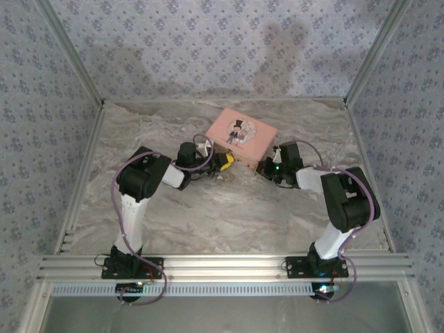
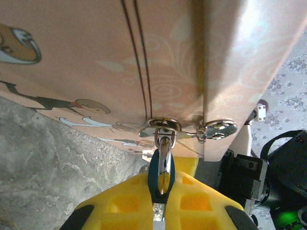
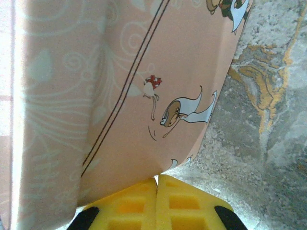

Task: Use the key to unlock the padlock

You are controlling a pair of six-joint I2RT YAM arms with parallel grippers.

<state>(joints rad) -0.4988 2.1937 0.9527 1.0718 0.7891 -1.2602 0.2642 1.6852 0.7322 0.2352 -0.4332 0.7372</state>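
- Yellow-fingered left gripper (image 2: pixel 162 201) is clamping the padlock (image 2: pixel 161 172), whose long axis is running straight ahead to the pink tin (image 2: pixel 96 57)'s hasp (image 2: pixel 160 125).
- Shut and empty, the right gripper (image 3: pixel 157 184) is resting against the tin's side.

I work inside a small purpose-built test booth, a lab rig rather than a home. Three panels (image 1: pixel 208 48) papered in blue-grey floral print wall me in, joined by bare metal corner posts (image 1: pixel 71 48). My desk (image 1: pixel 215 215) is a marble-patterned sheet. My arms' bases (image 1: pixel 132 267) are bolted to an aluminium rail (image 1: pixel 222 263) at its near edge, with purple cables (image 1: pixel 114 187) trailing.
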